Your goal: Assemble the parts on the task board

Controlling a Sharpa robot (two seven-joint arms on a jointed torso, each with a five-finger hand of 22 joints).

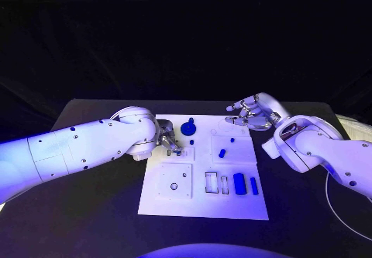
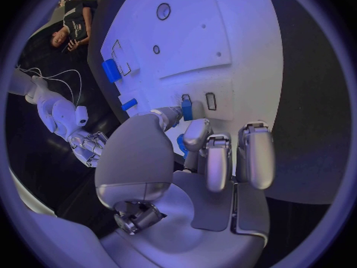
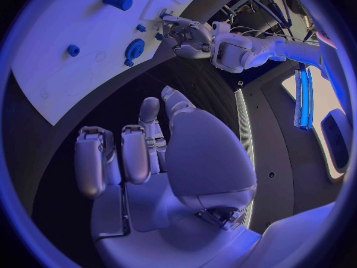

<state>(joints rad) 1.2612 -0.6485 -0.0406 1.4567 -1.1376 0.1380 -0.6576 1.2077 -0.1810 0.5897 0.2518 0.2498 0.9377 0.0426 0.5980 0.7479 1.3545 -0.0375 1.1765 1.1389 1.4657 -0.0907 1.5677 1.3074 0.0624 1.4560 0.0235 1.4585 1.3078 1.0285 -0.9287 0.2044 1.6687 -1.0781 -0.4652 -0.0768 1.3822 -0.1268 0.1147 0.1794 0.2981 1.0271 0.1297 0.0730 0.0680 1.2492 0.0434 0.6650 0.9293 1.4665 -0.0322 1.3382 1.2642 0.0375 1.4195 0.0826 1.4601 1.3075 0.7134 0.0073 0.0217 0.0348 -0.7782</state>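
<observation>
Fingertips of the left hand [image 1: 165,141] pinch a small blue part [image 2: 187,109] just above the task board [image 1: 233,207], seemingly over a slot. The right hand [image 1: 252,114] hovers beyond the board's far corner, fingers loosely curled, holding nothing.

- My black table [image 1: 93,215] runs out wide beneath me, its far edge straight.
- Beyond that edge I see only dark backdrop [image 1: 186,48], falling in soft folds like a curtain.
- Blue-violet light washes over everything around me.
- A bright blue light strip [image 3: 303,98] glows off to one side.
</observation>
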